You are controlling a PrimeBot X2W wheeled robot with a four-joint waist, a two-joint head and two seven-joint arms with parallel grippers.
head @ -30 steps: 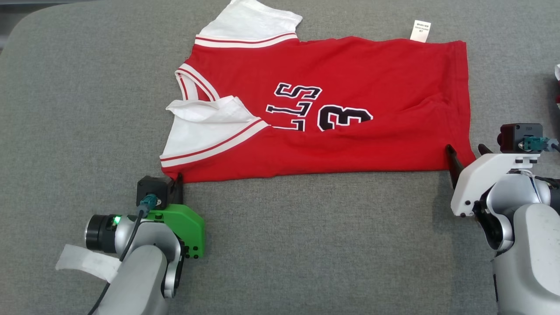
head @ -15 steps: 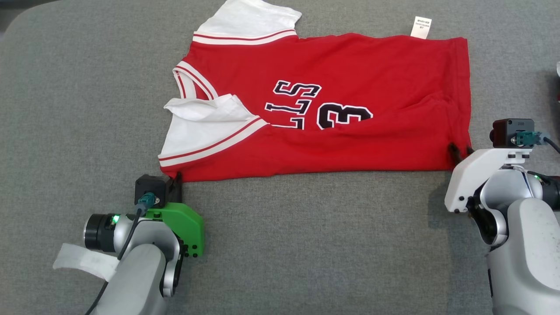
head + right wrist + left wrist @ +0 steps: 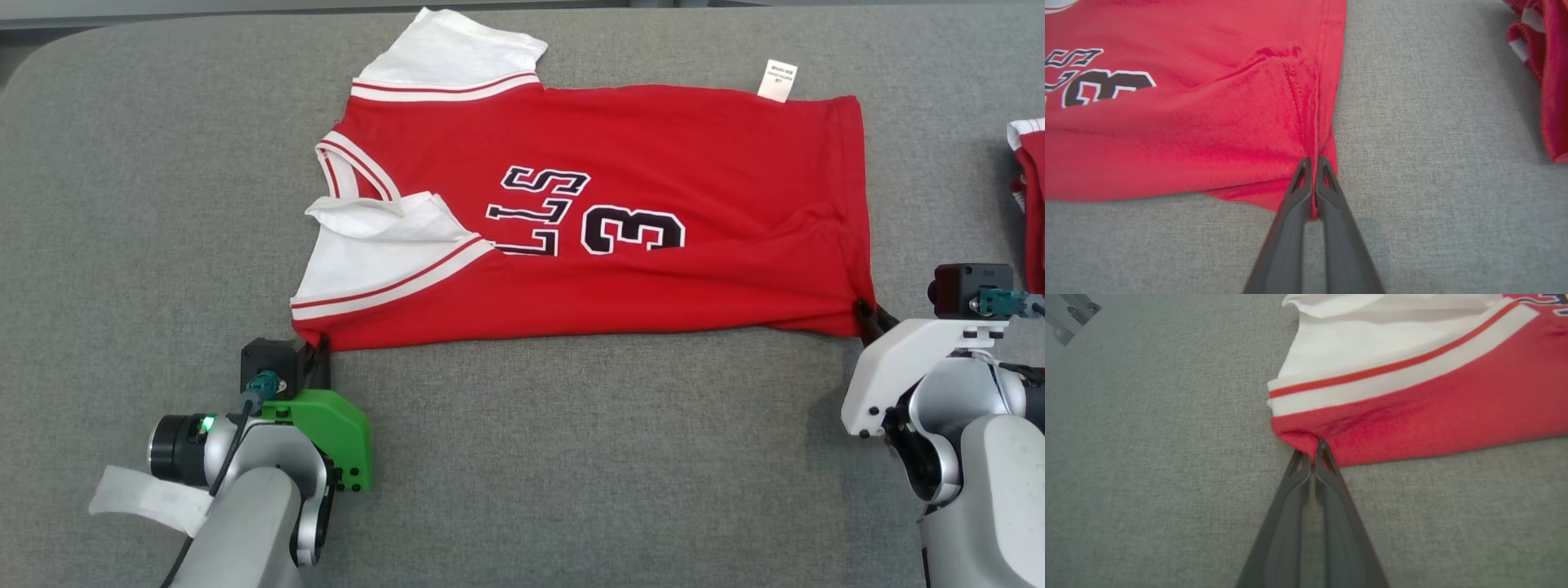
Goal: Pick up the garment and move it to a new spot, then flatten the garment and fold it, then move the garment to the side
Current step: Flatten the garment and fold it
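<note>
The garment (image 3: 588, 220) is a red jersey with white sleeves and black lettering, lying folded lengthwise on the grey surface. My left gripper (image 3: 320, 347) is shut on its near left corner, just below the white sleeve; the left wrist view shows the red cloth (image 3: 1412, 412) pinched between the closed fingers of the left gripper (image 3: 1314, 447). My right gripper (image 3: 867, 314) is shut on the near right hem corner. In the right wrist view the right gripper (image 3: 1314, 163) clamps the red fabric (image 3: 1188, 134), which puckers toward the fingertips.
Another red and white garment (image 3: 1030, 204) lies at the right edge, also seen as a red bundle (image 3: 1547, 77) in the right wrist view. A white label tag (image 3: 777, 80) sticks out from the jersey's far edge. Grey padded surface (image 3: 571, 474) extends in front.
My right gripper went from open around the hem corner to shut on it, and the hem now bunches toward its fingers. The head camera shifted slightly. The left gripper stays clamped.
</note>
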